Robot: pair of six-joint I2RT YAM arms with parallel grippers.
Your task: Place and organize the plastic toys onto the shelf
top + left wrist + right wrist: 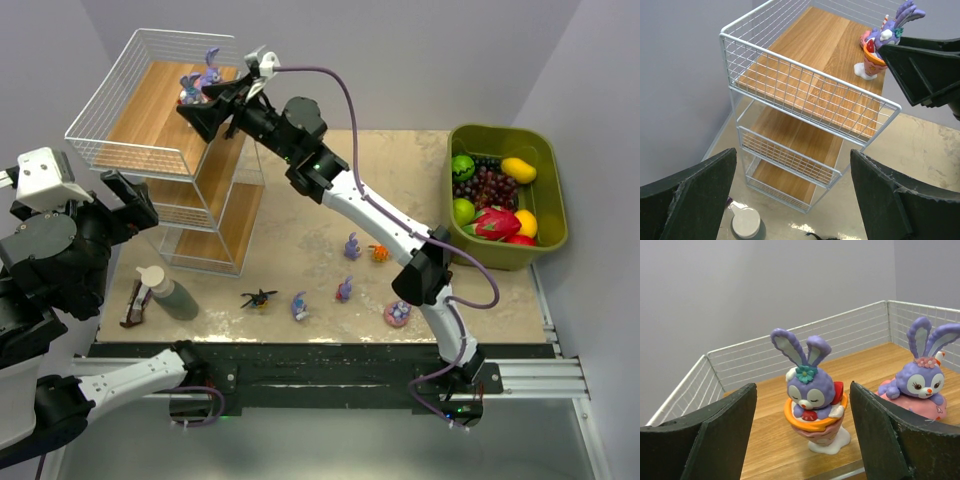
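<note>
The shelf (150, 150) stands at the far left of the table. On its top board stand two plastic toys: a purple bunny in an orange cup (812, 405) and a purple bunny on a pink base (920, 385). My right gripper (802, 390) is open around the cup bunny, with a gap on each side, and reaches over the shelf's top tier (205, 105). Several more toys lie on the table: purple bunnies (352, 245) (344, 290), an orange one (379, 252), a blue one (299, 306), a black insect (259, 298) and one on a pink base (397, 314). My left gripper (793, 152) hangs open and empty beside the shelf (805, 95).
An olive-green bin (548, 235) full of fruit sits at the far right. A bottle with a white cap (165, 290) and a small dark object (133, 310) lie in front of the shelf. Grey walls close in behind and to the left.
</note>
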